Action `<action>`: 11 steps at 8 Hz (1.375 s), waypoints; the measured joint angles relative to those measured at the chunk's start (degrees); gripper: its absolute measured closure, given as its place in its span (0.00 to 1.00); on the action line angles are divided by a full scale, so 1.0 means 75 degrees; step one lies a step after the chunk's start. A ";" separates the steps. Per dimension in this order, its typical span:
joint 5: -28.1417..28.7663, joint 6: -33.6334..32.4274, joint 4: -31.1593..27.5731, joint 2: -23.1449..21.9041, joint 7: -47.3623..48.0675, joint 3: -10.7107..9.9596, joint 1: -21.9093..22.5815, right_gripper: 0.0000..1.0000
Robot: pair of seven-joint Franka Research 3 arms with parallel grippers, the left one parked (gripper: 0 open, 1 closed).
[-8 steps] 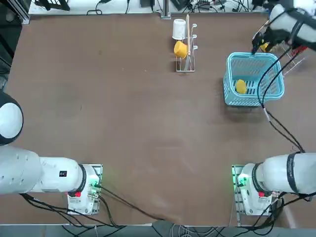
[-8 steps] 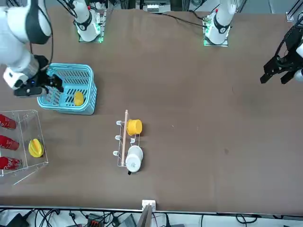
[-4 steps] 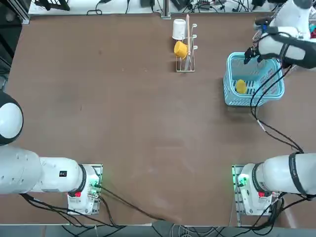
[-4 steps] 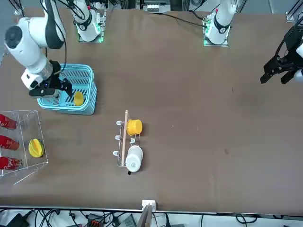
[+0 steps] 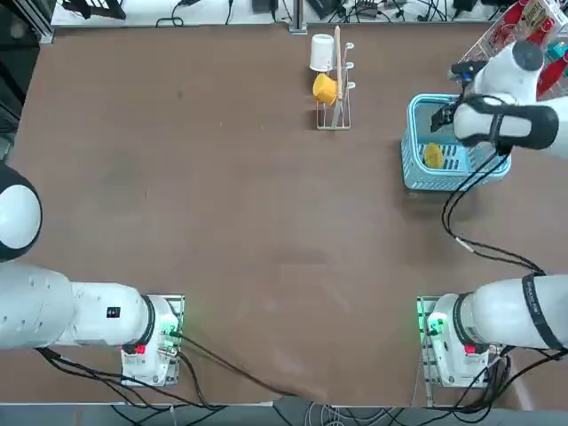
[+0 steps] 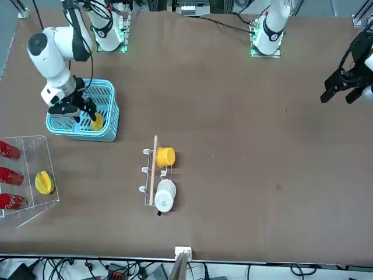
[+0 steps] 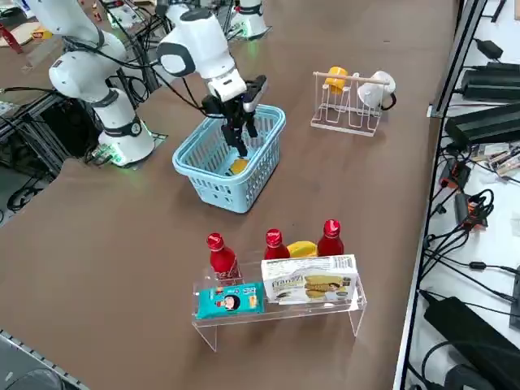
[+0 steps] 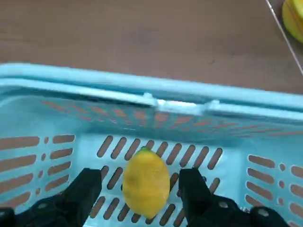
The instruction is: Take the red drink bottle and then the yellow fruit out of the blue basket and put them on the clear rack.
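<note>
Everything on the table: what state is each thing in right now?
Right tool: open, still above the fruit in the basket.
Yellow fruit: lying on the basket floor, not gripped.
Blue basket: upright, only the fruit inside.
Clear rack: holds three upright red bottles and a yellow fruit.
Cup stand: two cups hung.

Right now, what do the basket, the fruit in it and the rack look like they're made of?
Blue basket: moulded plastic, matte light blue, with slotted walls and base and a thick rim.
Yellow fruit: lemon-like, dull smooth skin; real or plastic, can't tell.
Clear rack: transparent acrylic by its see-through walls and bright edges.
Right gripper fingers open still above the fruit.
</note>
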 joint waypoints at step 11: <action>0.0000 0.1868 -0.0425 0.1404 -0.0010 -0.0025 0.0007 0.00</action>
